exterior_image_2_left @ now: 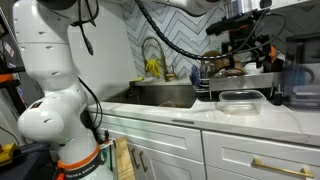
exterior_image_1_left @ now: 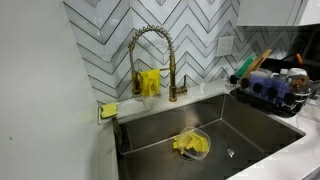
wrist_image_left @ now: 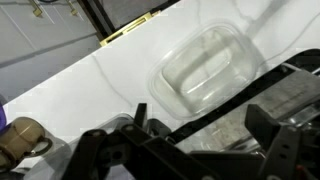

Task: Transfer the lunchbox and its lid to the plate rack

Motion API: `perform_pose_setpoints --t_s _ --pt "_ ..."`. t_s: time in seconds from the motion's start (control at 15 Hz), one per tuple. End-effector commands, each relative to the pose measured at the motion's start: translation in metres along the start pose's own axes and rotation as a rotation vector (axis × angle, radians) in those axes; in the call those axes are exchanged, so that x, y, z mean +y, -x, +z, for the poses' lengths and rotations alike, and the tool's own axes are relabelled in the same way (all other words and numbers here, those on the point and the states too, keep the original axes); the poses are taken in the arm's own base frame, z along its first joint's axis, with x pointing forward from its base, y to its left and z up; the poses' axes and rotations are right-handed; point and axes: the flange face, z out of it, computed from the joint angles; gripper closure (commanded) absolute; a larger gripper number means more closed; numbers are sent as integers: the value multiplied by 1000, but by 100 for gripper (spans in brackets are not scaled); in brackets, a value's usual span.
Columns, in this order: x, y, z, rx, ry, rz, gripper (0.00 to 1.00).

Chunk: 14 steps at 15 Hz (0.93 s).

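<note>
Our fingers stand wide apart, holding nothing, high over the lunchbox. It lies on the white bench, just near of the plate rack.

Kitchen, home-style.
Steel sink set in a white countertop, brass spring faucet behind it, herringbone tile backsplash on the wall. White cabinets with brass pulls sit under the counter. Black wire plate rack with utensils stands at the sink's edge.
</note>
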Motion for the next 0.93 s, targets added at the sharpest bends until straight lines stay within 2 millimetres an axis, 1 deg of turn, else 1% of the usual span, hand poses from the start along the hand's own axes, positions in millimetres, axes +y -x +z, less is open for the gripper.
perform_pose_setpoints --t_s 0.0,0.07,0.2,0.4,0.53,0.73,0.87 --pt "39 1 33 -18 -82 -2 0" --pt "47 1 44 -16 -118 -13 0" --pt "56 1 63 -14 -169 -21 0" --pt "70 -2 91 -21 -199 -40 0" --pt "74 -7 106 -5 -224 -54 0" --pt "73 -16 124 11 -269 -79 1" --pt "72 -21 132 14 -288 -84 26"
